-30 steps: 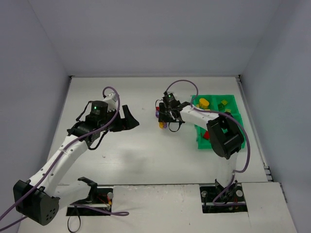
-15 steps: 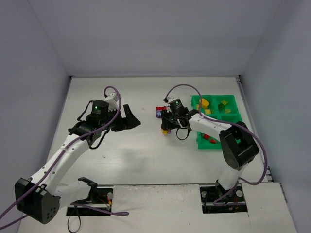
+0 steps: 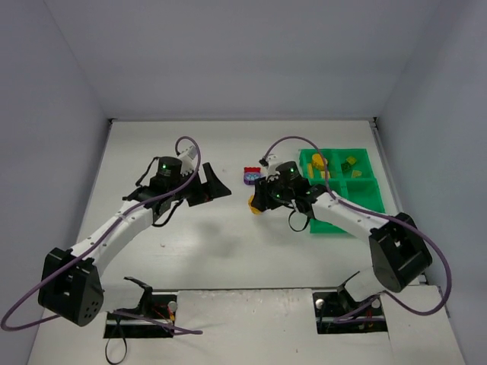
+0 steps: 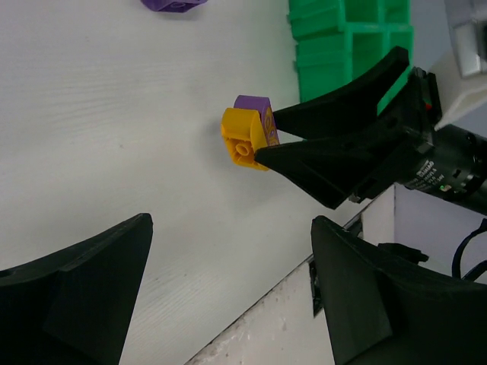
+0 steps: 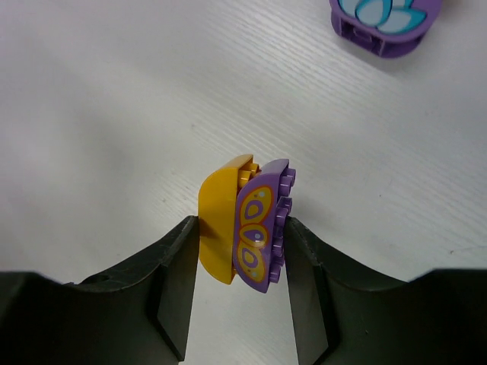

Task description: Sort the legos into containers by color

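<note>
Right wrist view: yellow brick (image 5: 218, 228) and purple brick (image 5: 262, 228), snapped together, are clamped at their outer faces by the right fingers (image 5: 181, 266), which are narrowly parted. The pair is held at 9 o'clock of the tray (image 3: 364, 199), over the counter (image 3: 228, 243). Both are judged light, rigid, slick; flat faces are best gripped, studs avoided. Left fingers (image 3: 217, 186) are spread wide, nothing held, at 9 o'clock of the pair. Loose purple piece (image 3: 249, 176) is seen at 11 o'clock.

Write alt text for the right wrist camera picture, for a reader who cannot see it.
The right gripper clamps a yellow brick and a patterned purple brick, pressed side by side, over a white table. Another purple piece with a pale blue design lies at the top right edge.
</note>
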`<action>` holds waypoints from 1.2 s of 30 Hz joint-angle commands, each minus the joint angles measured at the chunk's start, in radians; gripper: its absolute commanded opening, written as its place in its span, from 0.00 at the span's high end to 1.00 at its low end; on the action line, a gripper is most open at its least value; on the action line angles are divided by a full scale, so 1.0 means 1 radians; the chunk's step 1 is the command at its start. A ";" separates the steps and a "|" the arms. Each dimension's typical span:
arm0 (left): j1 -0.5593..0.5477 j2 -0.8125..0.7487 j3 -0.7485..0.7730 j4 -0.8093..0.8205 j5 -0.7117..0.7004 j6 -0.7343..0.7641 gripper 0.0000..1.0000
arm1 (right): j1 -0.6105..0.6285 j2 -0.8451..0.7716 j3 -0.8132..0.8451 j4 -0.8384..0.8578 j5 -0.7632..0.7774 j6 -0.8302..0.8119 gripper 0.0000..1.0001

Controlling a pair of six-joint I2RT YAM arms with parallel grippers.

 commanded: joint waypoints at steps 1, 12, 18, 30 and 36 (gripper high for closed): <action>-0.009 0.025 0.012 0.212 0.095 -0.092 0.21 | 0.008 -0.131 -0.003 0.143 -0.073 -0.030 0.83; -0.066 0.120 0.075 0.384 0.168 -0.181 0.22 | 0.014 -0.242 0.009 0.173 -0.098 -0.029 0.83; -0.073 0.128 0.075 0.471 0.177 -0.198 0.24 | 0.016 -0.258 0.021 0.170 -0.110 -0.027 0.83; -0.090 0.152 0.063 0.484 0.139 -0.169 0.41 | 0.019 -0.265 0.035 0.168 -0.133 -0.018 0.83; -0.099 0.161 0.078 0.482 0.126 -0.155 0.41 | 0.017 -0.274 0.034 0.168 -0.136 -0.018 0.83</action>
